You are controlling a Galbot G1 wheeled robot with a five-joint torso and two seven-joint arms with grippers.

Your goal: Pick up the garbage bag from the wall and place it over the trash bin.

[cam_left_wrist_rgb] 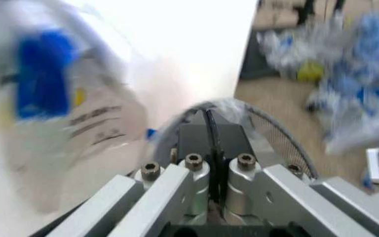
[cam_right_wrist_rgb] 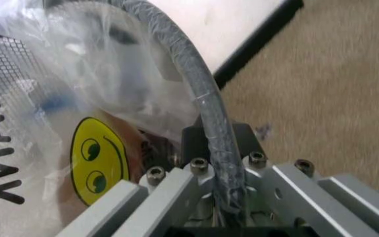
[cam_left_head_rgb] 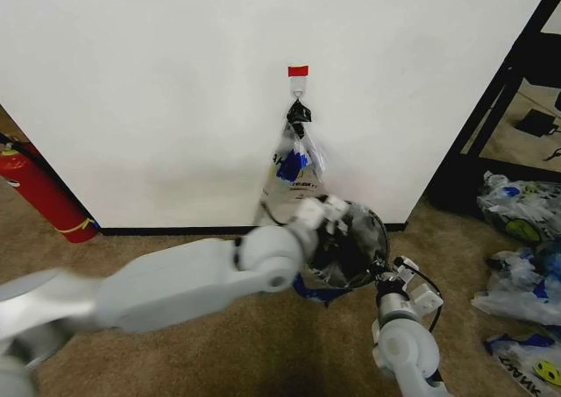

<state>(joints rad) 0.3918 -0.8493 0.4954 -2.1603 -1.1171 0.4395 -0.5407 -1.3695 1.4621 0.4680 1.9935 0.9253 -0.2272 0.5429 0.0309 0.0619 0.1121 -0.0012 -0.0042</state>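
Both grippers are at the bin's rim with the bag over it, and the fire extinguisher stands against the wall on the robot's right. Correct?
One detail is off: the fire extinguisher stands against the wall on the robot's left, as the head view shows. The rest holds: the left gripper and right gripper are at the trash bin rim, with the garbage bag draped over it.

Even, bright light is falling on the wall (cam_left_head_rgb: 175, 81), casting a faint shadow beside the hanging bag. Motion blur is smearing the left arm (cam_left_head_rgb: 166, 283) and the left wrist view's surroundings.
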